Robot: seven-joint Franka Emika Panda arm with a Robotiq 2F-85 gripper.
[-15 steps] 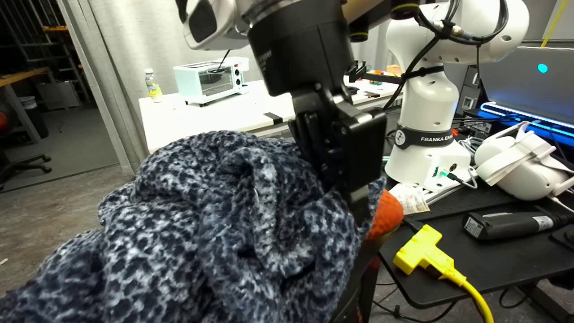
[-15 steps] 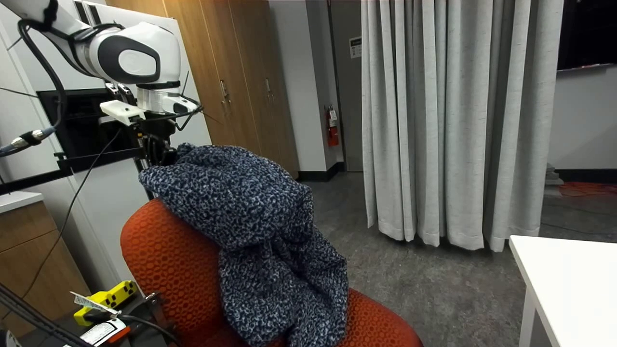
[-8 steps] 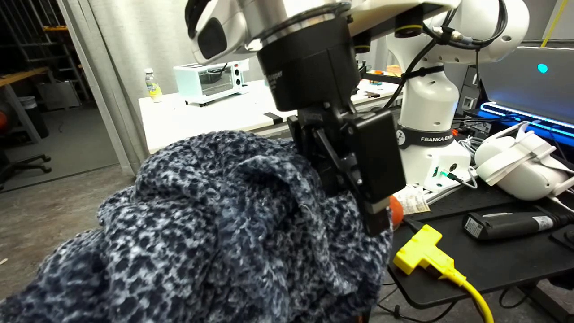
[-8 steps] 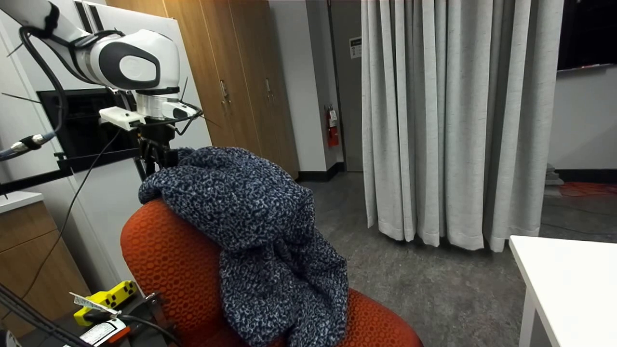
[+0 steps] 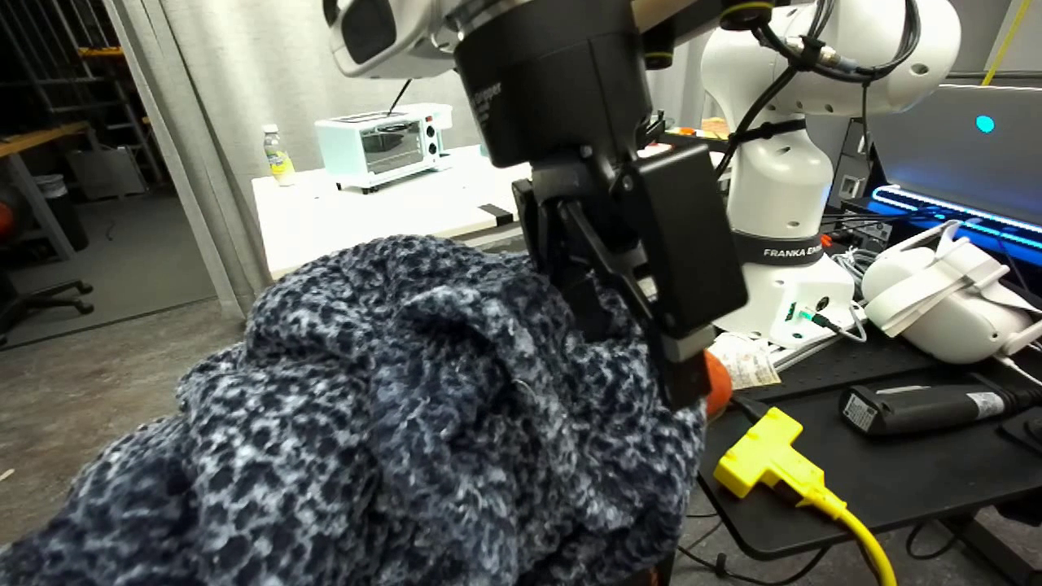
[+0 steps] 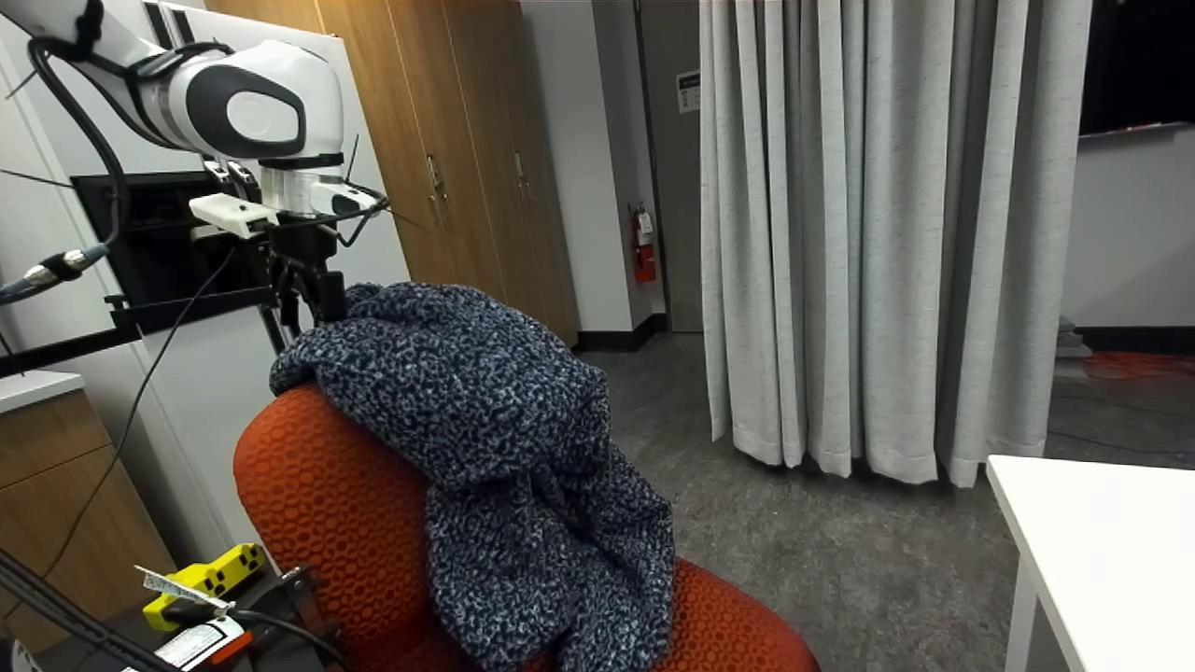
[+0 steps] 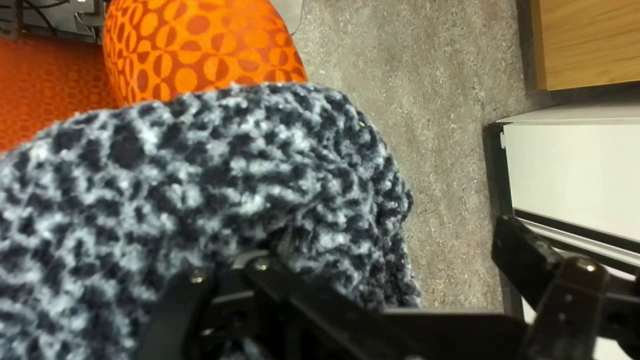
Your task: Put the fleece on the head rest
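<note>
The fleece [image 6: 467, 383], mottled dark navy and pale grey, lies over the top of the orange-red head rest [image 6: 327, 467] and hangs down its front onto the seat. A small orange end of the head rest [image 5: 718, 384] shows beside the fleece [image 5: 366, 391]. My gripper [image 5: 635, 354] stands at the fleece's upper edge, jaws spread. In the wrist view the fingers of the gripper [image 7: 395, 237] are wide apart: one is against or just above the fleece [image 7: 225, 180], the other over bare floor. Nothing appears gripped. Much of the head rest [image 7: 200, 45] is hidden under the fleece.
A black shelf [image 5: 855, 480] with a yellow plug [image 5: 765, 456] stands close to the cushion. Behind are a white table [image 5: 391, 212] with a toaster oven [image 5: 383, 146], and a headset [image 5: 944, 301]. Cabinets [image 7: 575, 165] stand to the right of the floor in the wrist view.
The jaws have spread from nearly closed in the fleece to wide. The arm dipped, then rose slightly. The fleece's edge has settled lower, covering more of the orange end.
</note>
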